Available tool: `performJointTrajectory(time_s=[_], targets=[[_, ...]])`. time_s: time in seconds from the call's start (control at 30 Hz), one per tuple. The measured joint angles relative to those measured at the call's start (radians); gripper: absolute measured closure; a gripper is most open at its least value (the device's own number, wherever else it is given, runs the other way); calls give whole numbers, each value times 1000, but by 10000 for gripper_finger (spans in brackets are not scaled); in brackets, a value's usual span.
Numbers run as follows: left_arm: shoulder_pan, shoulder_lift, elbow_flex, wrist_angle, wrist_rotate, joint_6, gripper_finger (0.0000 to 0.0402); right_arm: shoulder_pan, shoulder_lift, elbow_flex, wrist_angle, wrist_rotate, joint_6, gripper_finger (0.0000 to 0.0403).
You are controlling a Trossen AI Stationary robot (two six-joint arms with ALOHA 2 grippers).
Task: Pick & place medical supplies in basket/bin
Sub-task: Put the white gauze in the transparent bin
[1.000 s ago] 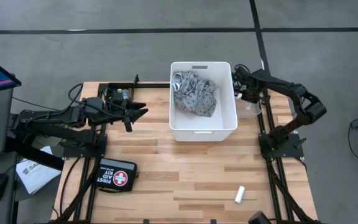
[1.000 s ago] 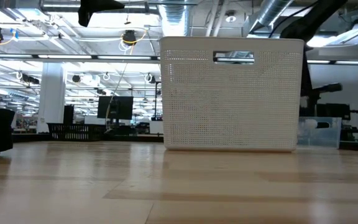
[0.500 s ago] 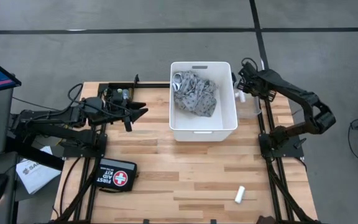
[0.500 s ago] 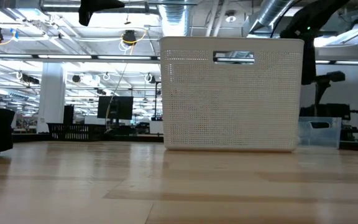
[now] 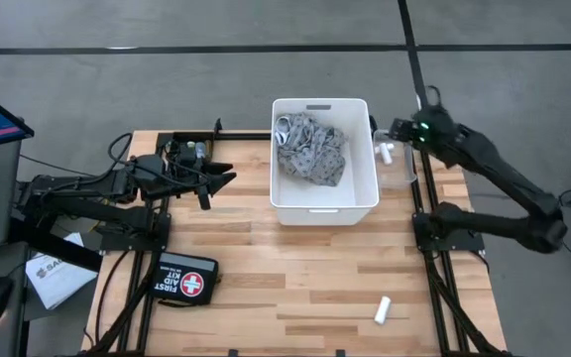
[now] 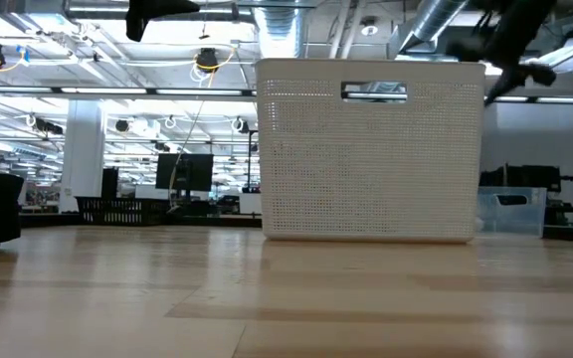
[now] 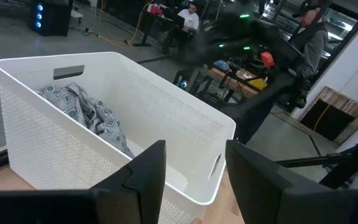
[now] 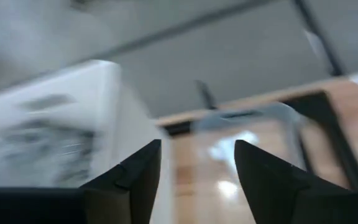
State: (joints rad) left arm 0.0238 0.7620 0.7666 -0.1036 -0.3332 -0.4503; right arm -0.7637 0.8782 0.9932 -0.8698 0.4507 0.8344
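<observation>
1. Gauze roll (image 5: 383, 310): one small white roll is left on the counter (image 5: 266, 288) near its 5 o'clock corner, lying flat, well apart from both bins. Its long axis is set from 1 o'clock to 7 o'clock.
2. Grey patterned bandage (image 5: 310, 149): crumpled inside the white tub (image 5: 360, 203), toward its 12 o'clock end; no axis can be given.
3. Clear bin (image 5: 402, 171): just beside the tub at its 3 o'clock side; something white is seen inside through the right wrist view, unidentified.
4. Right pincer (image 5: 393, 134): raised above the clear bin, released, nothing between its fingers.
5. Left pincer (image 5: 216, 181): parked at 9 o'clock of the tub, released and empty.
6. Step judged: between placements. The next move calls for a long reach toward 5 o'clock and a grip across the roll's short width.
</observation>
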Motion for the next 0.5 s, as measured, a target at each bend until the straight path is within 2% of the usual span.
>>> performJointTrajectory(time_s=[0.13,0.27,0.4,0.5], targets=[[0,0,0,0,0,0,243,131,-174,0,98,-55,-87,216],[0,0,0,0,-11,0,243,289,-309,2,179,-210,-129,224],[0,0,0,0,-12,0,243,442,-360,0,108,-384,4,235],[0,0,0,-1,-13,-1,243,569,-333,0,86,-532,136,242]])
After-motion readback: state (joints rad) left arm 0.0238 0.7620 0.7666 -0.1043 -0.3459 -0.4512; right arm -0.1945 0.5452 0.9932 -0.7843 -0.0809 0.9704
